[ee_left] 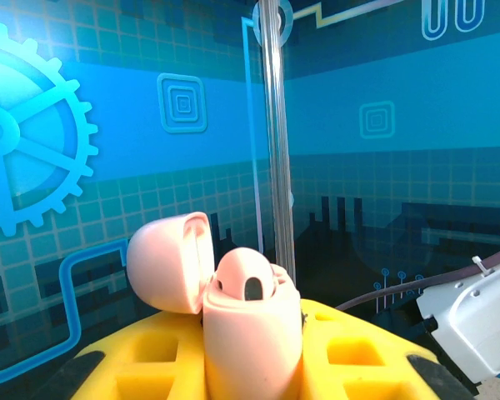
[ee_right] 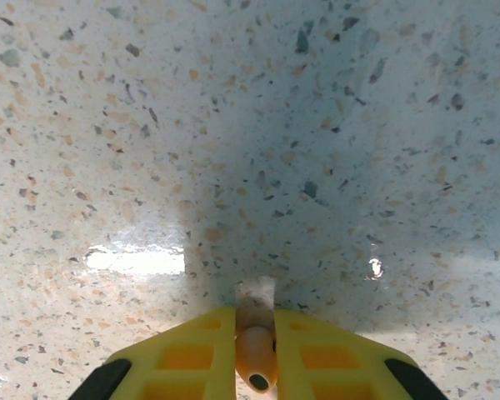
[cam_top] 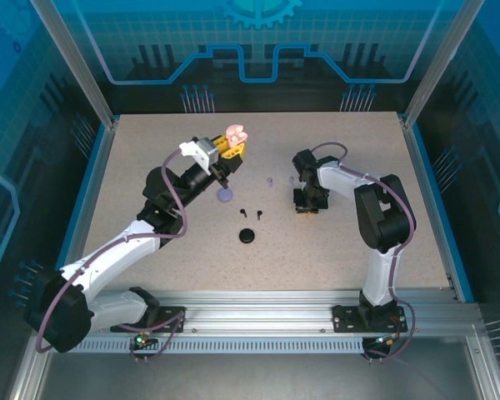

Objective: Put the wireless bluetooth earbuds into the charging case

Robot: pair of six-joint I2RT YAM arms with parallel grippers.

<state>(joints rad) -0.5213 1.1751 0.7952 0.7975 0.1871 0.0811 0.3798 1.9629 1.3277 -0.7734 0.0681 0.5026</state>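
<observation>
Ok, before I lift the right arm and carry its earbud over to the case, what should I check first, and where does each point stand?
1. Left gripper clamped on the pink charging case: ok.
2. Case lid swung open: ok.
3. Free socket facing up in the case: ok, one dark opening shows.
4. Right gripper closed on the pale pink earbud: ok, a finger sits against each side.
5. Earbud clear of the table: cannot tell.
6. Second pink earbud already seated in the case: cannot tell.
</observation>
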